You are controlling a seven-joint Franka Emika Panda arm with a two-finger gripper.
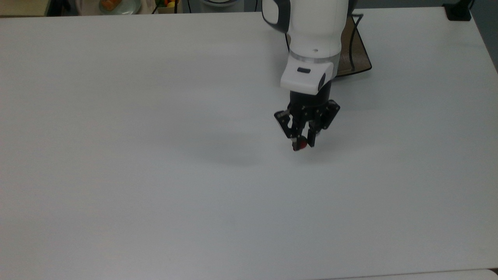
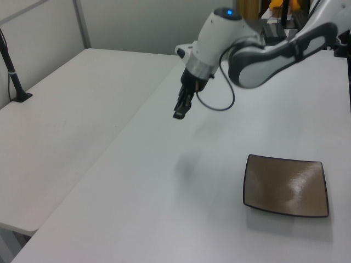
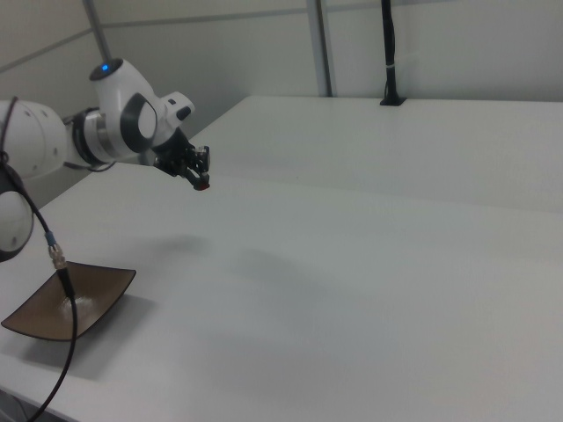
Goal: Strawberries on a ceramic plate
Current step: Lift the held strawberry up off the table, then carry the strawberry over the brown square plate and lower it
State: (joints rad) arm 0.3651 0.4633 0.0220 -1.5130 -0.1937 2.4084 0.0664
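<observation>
A small red strawberry (image 1: 300, 146) sits pinched between the black fingers of my gripper (image 1: 301, 145), which hangs well above the white table (image 1: 155, 155). In the right view the strawberry (image 3: 203, 185) shows as a red spot at the gripper (image 3: 201, 183) tip. In the left view the gripper (image 2: 179, 113) points down, high over the table. The square brown ceramic plate (image 2: 286, 185) lies on the table toward the left view's right, apart from the gripper. It also lies at the right view's lower left as the plate (image 3: 75, 301), and the arm partly covers the plate (image 1: 356, 54) in the top view.
The robot's white arm (image 1: 311, 35) and its black cable (image 3: 53, 255) reach over the plate side. A black post (image 2: 13, 76) stands on a neighbouring table. Bowls and fruit (image 1: 116, 4) sit beyond the table's far edge in the top view.
</observation>
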